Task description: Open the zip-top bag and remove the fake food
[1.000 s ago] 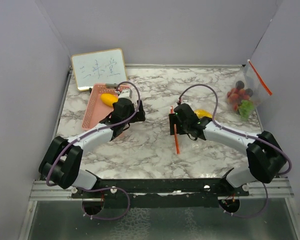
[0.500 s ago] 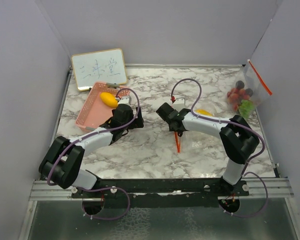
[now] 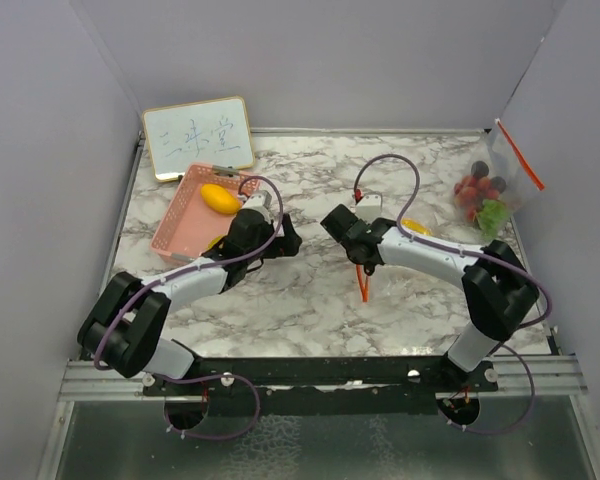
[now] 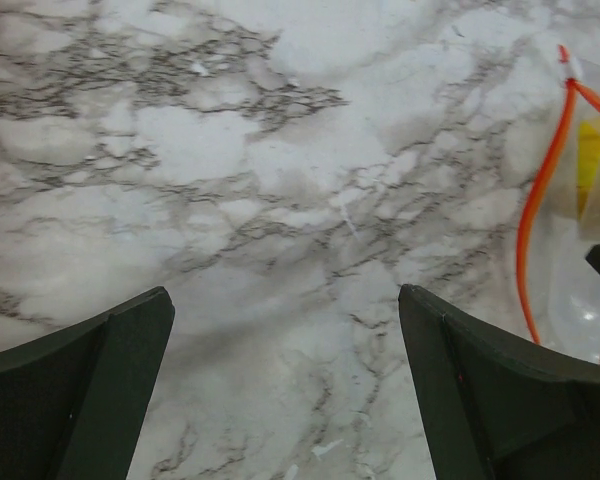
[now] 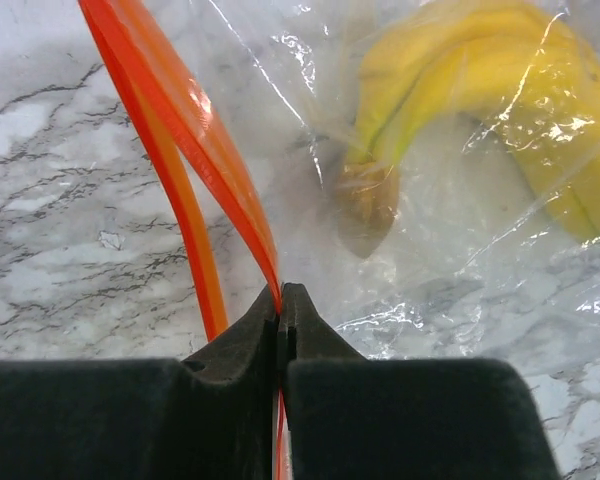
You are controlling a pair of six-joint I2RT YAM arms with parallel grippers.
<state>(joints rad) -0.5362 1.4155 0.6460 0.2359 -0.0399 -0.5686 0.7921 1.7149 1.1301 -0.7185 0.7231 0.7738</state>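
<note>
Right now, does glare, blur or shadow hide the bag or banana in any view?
Right wrist: white glare streaks on the bag cross the banana, yet it reads clearly. Left wrist: table sharp, soft shadow low in frame, bag cut off at the right edge. Top: even, diffuse light.

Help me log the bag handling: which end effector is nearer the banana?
Right. The right end effector is shut on the orange zip strip, just short of the banana. The left end effector hangs open, left of the bag.
</note>
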